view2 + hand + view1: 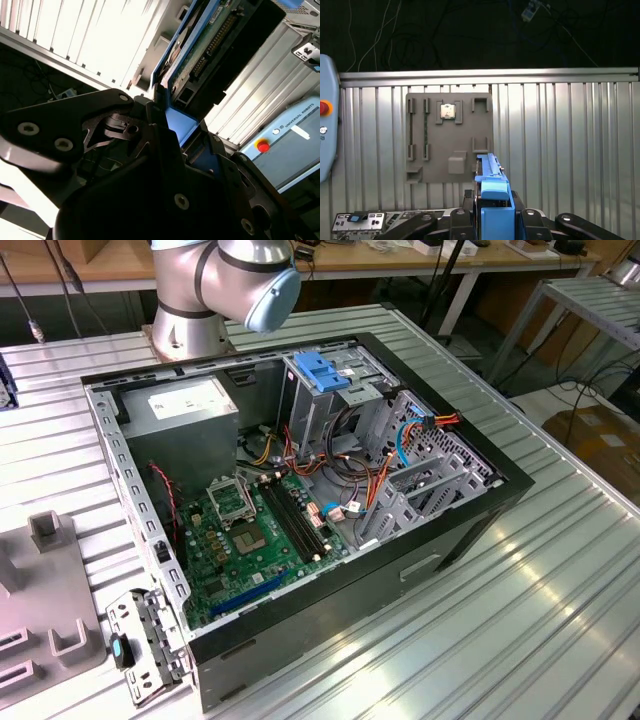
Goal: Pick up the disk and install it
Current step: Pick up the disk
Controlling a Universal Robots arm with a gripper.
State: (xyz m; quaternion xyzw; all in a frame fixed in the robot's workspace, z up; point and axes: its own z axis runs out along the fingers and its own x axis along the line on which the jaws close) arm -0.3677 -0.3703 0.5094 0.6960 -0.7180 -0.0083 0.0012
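In both wrist views my gripper [493,202] [172,122] is shut on the disk [490,172] [210,45]. The disk stands edge-on between the fingers. Its blue side rail shows in the first wrist view, and its green circuit board and connector row show in the second wrist view. It hangs above the ribbed metal table [560,140], away from the case. In the exterior view the open computer case [300,490] lies on the table. Inside it stands the metal drive cage with a blue plastic top [322,375].
A grey fixture plate [450,137] [40,610] lies on the table below the disk. A pendant with a red button [262,146] [324,107] sits at the table's side. The arm's base [195,300] stands behind the case, and a metal bracket [140,645] lies at the case's front corner.
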